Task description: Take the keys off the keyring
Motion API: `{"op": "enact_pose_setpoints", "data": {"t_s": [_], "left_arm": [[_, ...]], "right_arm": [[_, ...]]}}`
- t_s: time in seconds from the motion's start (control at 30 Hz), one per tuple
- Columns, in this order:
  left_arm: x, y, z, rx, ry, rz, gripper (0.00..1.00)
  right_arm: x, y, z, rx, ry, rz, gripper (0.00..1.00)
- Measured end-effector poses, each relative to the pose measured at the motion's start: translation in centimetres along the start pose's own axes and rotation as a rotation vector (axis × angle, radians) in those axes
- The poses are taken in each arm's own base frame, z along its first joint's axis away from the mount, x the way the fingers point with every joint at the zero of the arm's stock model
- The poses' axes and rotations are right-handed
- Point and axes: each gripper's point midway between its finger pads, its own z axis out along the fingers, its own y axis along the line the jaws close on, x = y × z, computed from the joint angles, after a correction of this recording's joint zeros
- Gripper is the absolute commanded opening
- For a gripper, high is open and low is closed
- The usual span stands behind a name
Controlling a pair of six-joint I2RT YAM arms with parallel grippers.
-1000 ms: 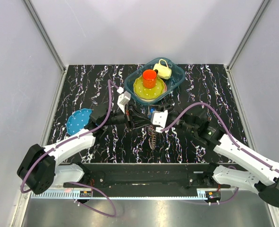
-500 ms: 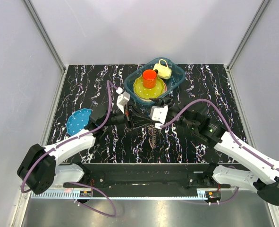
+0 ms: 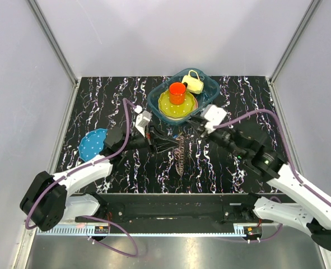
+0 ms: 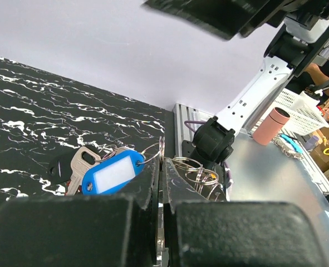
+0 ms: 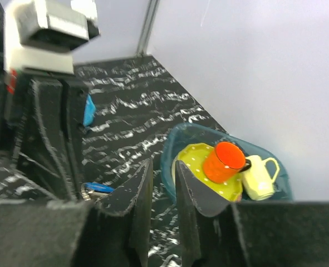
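Note:
My left gripper is shut on the thin wire keyring, which is pinched edge-on between its jaws. A blue key tag, a silver key and smaller rings hang off it. In the top view the keys trail as a toothed bundle down onto the table to the right of the left gripper. My right gripper is raised up and to the right of the keys, near the bin. Its jaws stand a little apart with nothing between them. The blue tag shows below them.
A blue bin at the back holds a yellow plate, an orange cup and a pale yellow mug. A blue round disc lies at the left. The table is black marbled.
My right gripper has drawn back from the key bundle, up and to the right toward the bin. My left gripper has shifted slightly left, still holding the ring; the keys now trail from it.

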Motion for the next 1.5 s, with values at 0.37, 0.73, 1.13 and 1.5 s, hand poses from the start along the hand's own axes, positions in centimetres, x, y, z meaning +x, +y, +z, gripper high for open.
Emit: {"op": "enact_pose_setpoints", "data": {"t_s": [0.37,0.73,1.13,1.5], "left_arm": [[-2.3,-0.4,-1.3,0.001,-0.046,0.073,0.0],[-2.8,-1.3,-3.3,-0.013,-0.01,0.11,0.0],[-3.2,-1.4,-4.1,-0.018,-0.006,0.114,0.0],[-3.3,-1.7,-4.1,-0.007,-0.006,0.092,0.0]], "right_arm": [[-3.9,4.1,-2.5,-0.183,-0.065,0.466,0.36],[-1.2,6.0,-1.2,-0.349,-0.003,0.696,0.4],[-0.6,6.4,-0.2,-0.557,-0.023,0.804,0.4],[1.0,8.0,0.8,-0.682,0.008,0.832,0.31]]}}
